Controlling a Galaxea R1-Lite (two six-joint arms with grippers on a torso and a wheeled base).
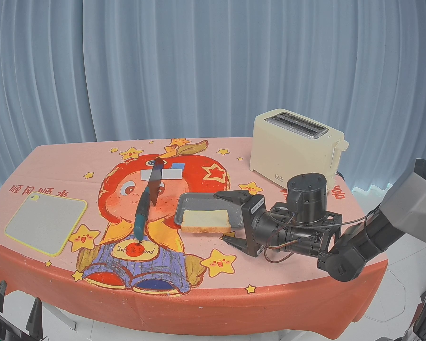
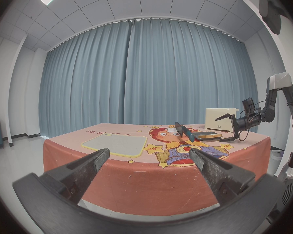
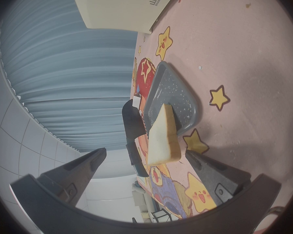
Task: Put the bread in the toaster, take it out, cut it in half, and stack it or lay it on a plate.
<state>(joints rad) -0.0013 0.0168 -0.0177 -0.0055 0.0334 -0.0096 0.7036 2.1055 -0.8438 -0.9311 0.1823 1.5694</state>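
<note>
A slice of bread (image 1: 205, 220) lies on the near edge of a grey plate (image 1: 194, 201) in the middle of the table; it shows as bread (image 3: 163, 137) on the grey plate (image 3: 172, 95) in the right wrist view. My right gripper (image 1: 232, 221) is open, turned sideways just right of the bread, one finger above and one below its level. The cream toaster (image 1: 294, 145) stands at the back right with empty slots. My left gripper (image 2: 149, 164) is held open in front of the table's front left edge.
A dark-bladed knife with a blue handle (image 1: 146, 202) stands on a stand left of the plate. A grey cutting board with a yellow rim (image 1: 45, 221) lies at the left of the table. The cloth's front edge is close to my right arm.
</note>
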